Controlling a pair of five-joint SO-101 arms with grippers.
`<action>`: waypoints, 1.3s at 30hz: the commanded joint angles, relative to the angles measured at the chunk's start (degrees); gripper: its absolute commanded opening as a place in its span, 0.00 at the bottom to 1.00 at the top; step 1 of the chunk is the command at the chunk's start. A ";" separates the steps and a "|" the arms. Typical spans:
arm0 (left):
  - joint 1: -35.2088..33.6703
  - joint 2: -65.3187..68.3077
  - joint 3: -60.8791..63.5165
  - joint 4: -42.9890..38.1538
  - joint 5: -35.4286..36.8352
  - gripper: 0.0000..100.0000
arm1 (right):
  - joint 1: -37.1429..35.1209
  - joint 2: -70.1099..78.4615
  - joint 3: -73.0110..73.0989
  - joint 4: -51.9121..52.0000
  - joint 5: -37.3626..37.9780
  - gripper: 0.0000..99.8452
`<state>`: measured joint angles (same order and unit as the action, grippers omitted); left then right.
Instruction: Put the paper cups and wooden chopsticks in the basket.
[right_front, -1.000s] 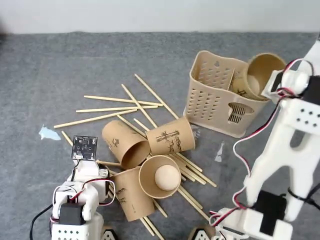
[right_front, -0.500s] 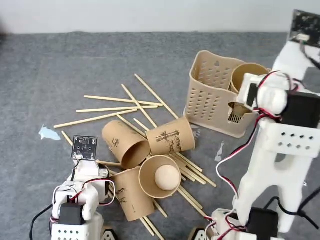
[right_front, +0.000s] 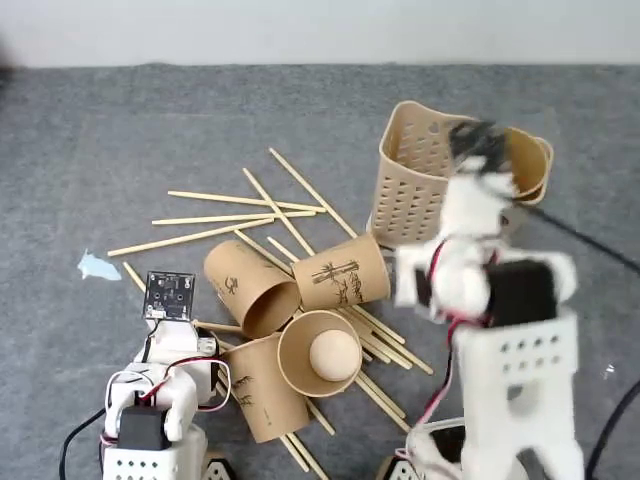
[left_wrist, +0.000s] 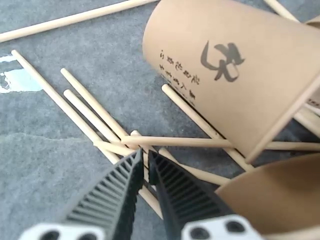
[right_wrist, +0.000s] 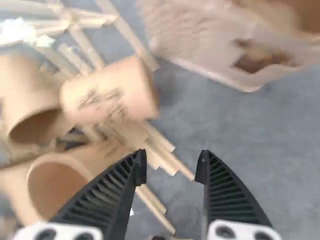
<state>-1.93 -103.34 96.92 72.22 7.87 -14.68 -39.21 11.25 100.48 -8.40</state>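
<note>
Three paper cups lie on their sides in a pile: one (right_front: 250, 285), one with a bamboo print (right_front: 345, 272) and one (right_front: 265, 392). A fourth cup (right_front: 320, 352) faces up among them. Several wooden chopsticks (right_front: 235, 203) are scattered around and under them. The beige basket (right_front: 420, 185) stands at the back right with a cup (right_front: 530, 165) inside. My right gripper (right_wrist: 172, 157) hangs open over the table between the printed cup (right_wrist: 107, 97) and the basket (right_wrist: 225, 40). My left gripper (left_wrist: 143, 159) is shut just above crossed chopsticks (left_wrist: 175, 141), beside a cup (left_wrist: 225, 65).
My right arm (right_front: 505, 350) stands in front of the basket and hides part of it. My left arm (right_front: 160, 395) sits at the front left. A pale blue scrap (right_front: 97, 266) lies on the grey cloth at the left, where there is free room.
My right arm has swung left from beside the basket toward the pile. The cup at the basket's rim has dropped inside. The left arm has not moved.
</note>
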 joint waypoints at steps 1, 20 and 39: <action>0.18 -0.97 -0.48 0.18 0.62 0.01 | -9.19 -7.96 5.89 2.33 0.26 0.17; 0.18 -0.97 -0.48 0.18 0.62 0.01 | -27.30 -12.09 25.85 -9.19 -2.29 0.17; 0.18 -0.97 -0.48 0.18 0.62 0.01 | -10.51 -12.62 21.45 -6.11 3.96 0.01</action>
<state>-1.93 -103.34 96.92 72.22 7.87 -29.54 -50.46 40.35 91.25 -6.55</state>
